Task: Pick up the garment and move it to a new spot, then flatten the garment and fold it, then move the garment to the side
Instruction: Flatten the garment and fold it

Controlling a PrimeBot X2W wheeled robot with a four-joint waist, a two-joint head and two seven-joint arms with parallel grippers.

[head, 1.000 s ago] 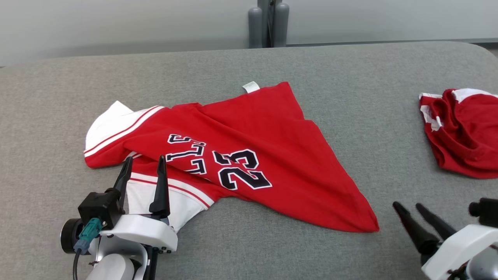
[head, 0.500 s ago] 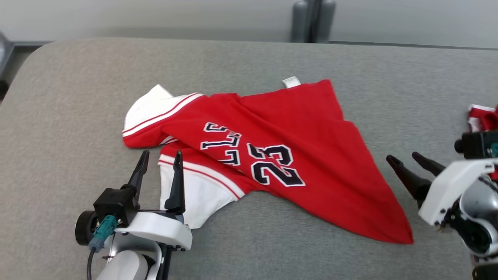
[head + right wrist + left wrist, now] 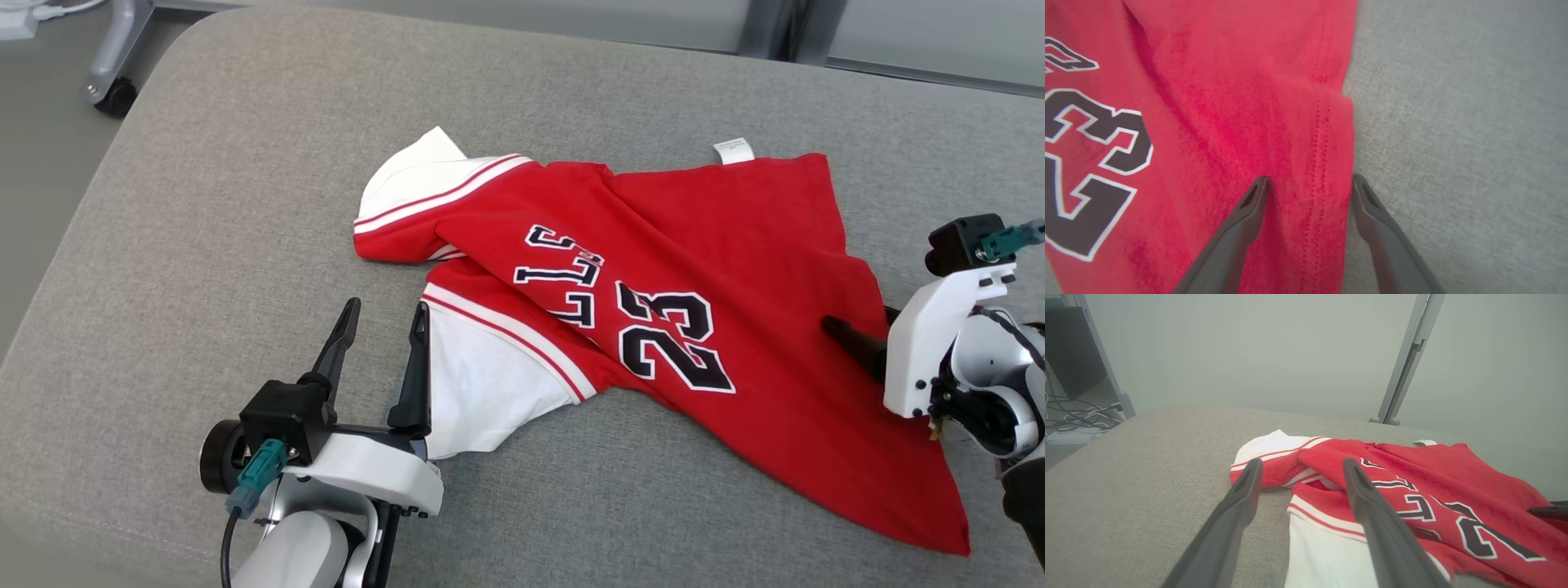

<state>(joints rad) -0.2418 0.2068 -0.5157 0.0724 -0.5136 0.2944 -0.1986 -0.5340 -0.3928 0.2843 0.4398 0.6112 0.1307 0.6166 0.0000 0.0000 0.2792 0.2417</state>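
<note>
A grey, cloth-covered counter (image 3: 204,245) shows its rounded corner at the upper left of the head view. One garment (image 3: 759,237) lies directly on it, right of centre. It is a red jersey with white sleeves, rumpled and partly folded over itself. Its black, white-edged number (image 3: 673,343) faces up at a tilt. One white sleeve (image 3: 490,384) lies flat at lower centre. A second sleeve (image 3: 412,171) lies at upper centre. A small white label (image 3: 733,150) sticks out along the top edge. A red corner (image 3: 939,531) reaches the lower right. In the right wrist view the stitched hem (image 3: 1323,122) lies flat against the grey cloth.
</note>
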